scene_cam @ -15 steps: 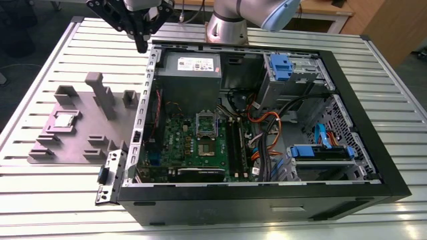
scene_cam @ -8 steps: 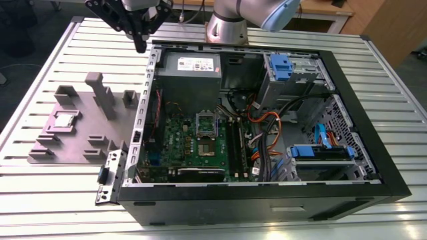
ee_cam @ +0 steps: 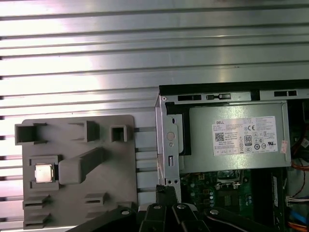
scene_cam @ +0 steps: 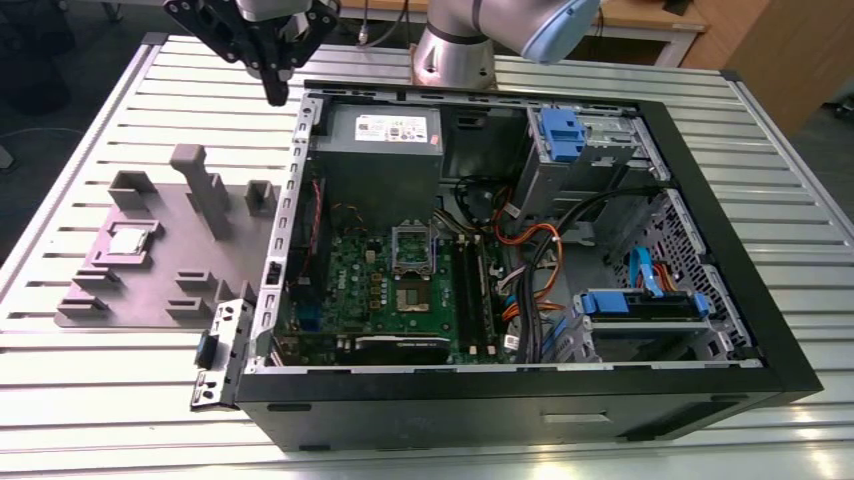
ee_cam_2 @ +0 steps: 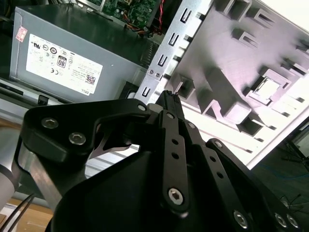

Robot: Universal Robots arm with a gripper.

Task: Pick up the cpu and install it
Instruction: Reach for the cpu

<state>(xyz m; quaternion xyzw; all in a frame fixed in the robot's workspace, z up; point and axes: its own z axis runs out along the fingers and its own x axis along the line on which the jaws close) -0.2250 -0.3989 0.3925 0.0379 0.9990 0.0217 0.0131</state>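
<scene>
The cpu (scene_cam: pixel 130 240) is a small silver square lying flat in a recess of a grey fixture plate (scene_cam: pixel 160 290) on the table, at the exterior view's left of the open computer case. It also shows in both wrist views, as the cpu (ee_cam: pixel 44 173) and the cpu (ee_cam_2: pixel 267 87). My gripper (scene_cam: pixel 276 97) hangs high above the table's far side, near the case's back corner and well away from the cpu. Its black fingers (ee_cam_2: pixel 169 104) are shut together with nothing between them. The gripper (ee_cam: pixel 165 189) tip sits beside the case rim.
The open case (scene_cam: pixel 694 200) holds a green motherboard (scene_cam: pixel 380 290) with its socket and raised metal frame (scene_cam: pixel 411 243). A grey power supply box (scene_cam: pixel 380 140) with a white label, cables and blue drive brackets also sit inside. Upright posts (scene_cam: pixel 194 185) rise from the fixture plate.
</scene>
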